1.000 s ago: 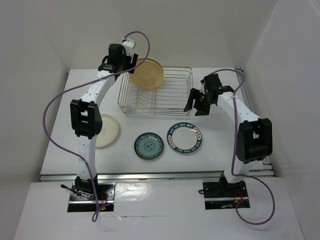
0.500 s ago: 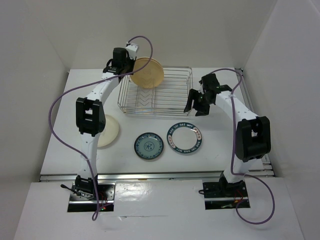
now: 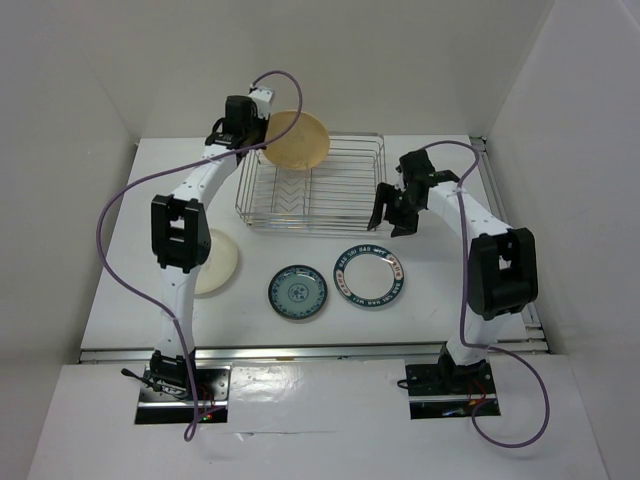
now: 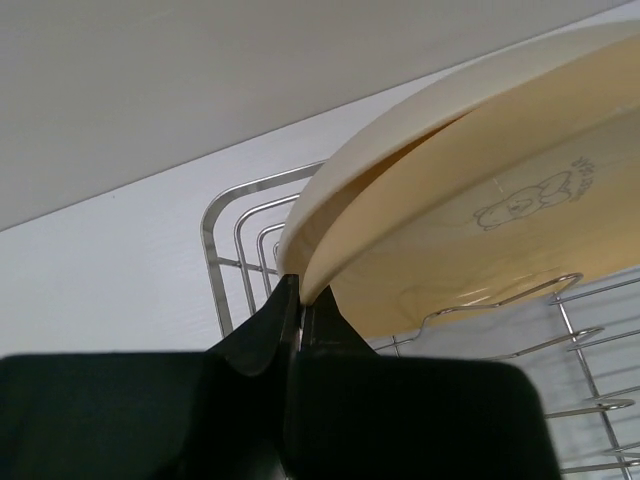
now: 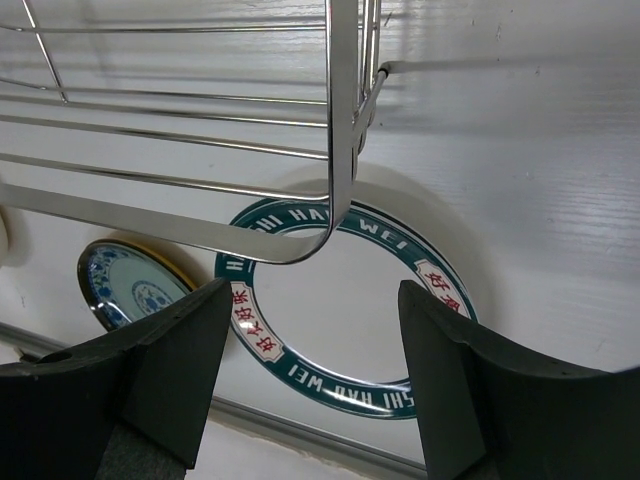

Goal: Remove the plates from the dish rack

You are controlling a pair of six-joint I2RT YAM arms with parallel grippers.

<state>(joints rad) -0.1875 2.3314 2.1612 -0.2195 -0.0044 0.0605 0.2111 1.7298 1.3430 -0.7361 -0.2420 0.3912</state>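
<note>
The left gripper is clamped on the rim of a tan plate at the far left corner of the rack. In the left wrist view its fingers pinch the plate's edge, and the plate tilts above the rack's wires. A prong crosses in front of its lower edge, but whether they touch cannot be told. A faint printed figure shows on the plate's face.

The right gripper hangs just beside the rack's near right corner with its jaws apart and nothing between them. From its own camera the fingers frame that corner wire.

Three plates lie flat on the table in front of the rack:
- a cream plate on the left, partly hidden by the left arm
- a blue plate in the middle
- a ring plate with a dark rim and red marks, just beside the blue one

The last two also show below the right gripper — the blue plate on the left and the ring plate partly under the rack's corner.
</note>
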